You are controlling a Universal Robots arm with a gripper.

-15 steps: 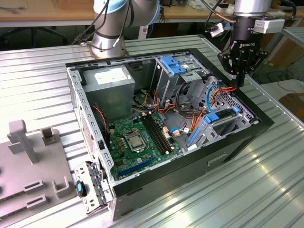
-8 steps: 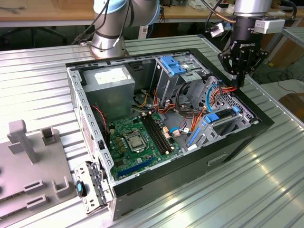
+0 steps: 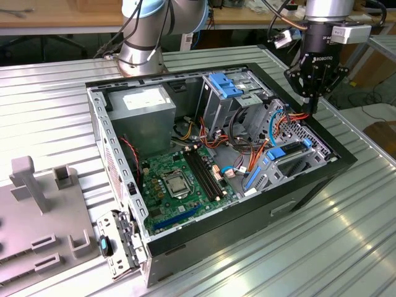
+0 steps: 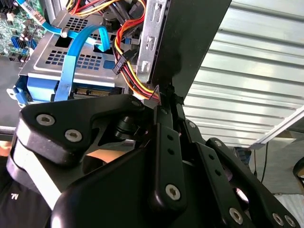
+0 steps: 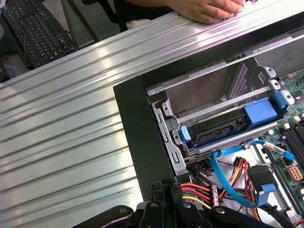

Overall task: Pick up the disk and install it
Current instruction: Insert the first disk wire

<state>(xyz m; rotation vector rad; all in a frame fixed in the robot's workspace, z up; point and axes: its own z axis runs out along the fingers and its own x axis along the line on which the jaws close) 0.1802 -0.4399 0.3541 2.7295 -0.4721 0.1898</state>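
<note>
Gripper (image 4: 164,95) closed at the computer case (image 5: 137,137) rim, disk seated in its bay
Black fingers (image 4: 164,137) are closed to a narrow gap, tips just beside red and yellow power wires (image 4: 137,85); the disk (image 5: 216,134) lies in a slot of the metal drive cage (image 5: 204,95), blue rails at its ends, a light-blue data cable (image 4: 71,57) draped over the cage, and a person's hand (image 5: 209,8) rests on the ribbed table (image 5: 61,133)
</note>
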